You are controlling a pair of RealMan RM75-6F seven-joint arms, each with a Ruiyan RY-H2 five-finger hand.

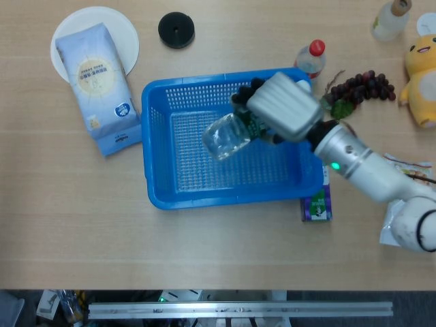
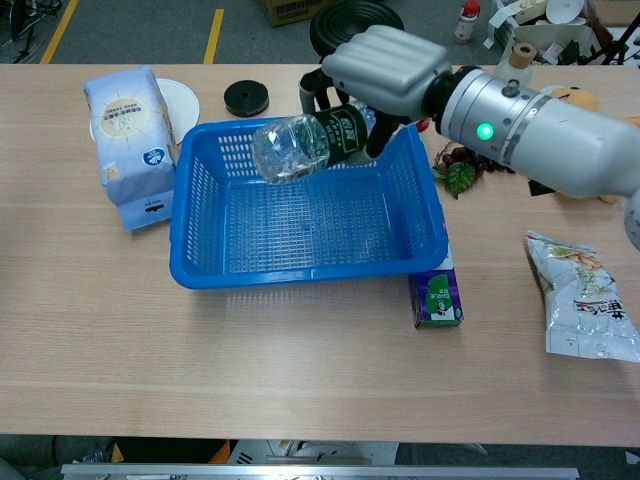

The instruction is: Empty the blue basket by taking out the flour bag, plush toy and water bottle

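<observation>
You were on the last of the three removals, as I judge it: the basket [image 1: 163, 136] had nothing on its mesh floor, the flour bag [image 1: 97, 85] lay on the table just to the left of the basket, partly on a white plate [image 1: 122, 27], and the plush toy [image 1: 422, 61] sat far off to the basket's right. Only the water bottle [image 2: 305, 143] was left, and it was already in the air.

Your right arm [image 2: 560, 135] reached in from the right side of the basket and crossed above its right wall. At its end, your right hand [image 1: 283, 105] hung over the basket's far right corner with its back turned up, fingers wrapped around the bottle's labelled middle. The bottle lay roughly level, its clear base pointing left over the basket's interior, clear of the rim in the chest view. Its cap end showed past the hand in the head view.

The next move, in my view, called for carrying the bottle sideways past the basket's wall to a bare patch of table. You had to watch the grapes [image 1: 361, 85] and the red-capped bottle [image 1: 312, 58] just beyond the far right corner. Only then should you have lowered it and let go. The smooth, round bottle could roll once it lay down.

Your left hand showed in neither view.
</observation>
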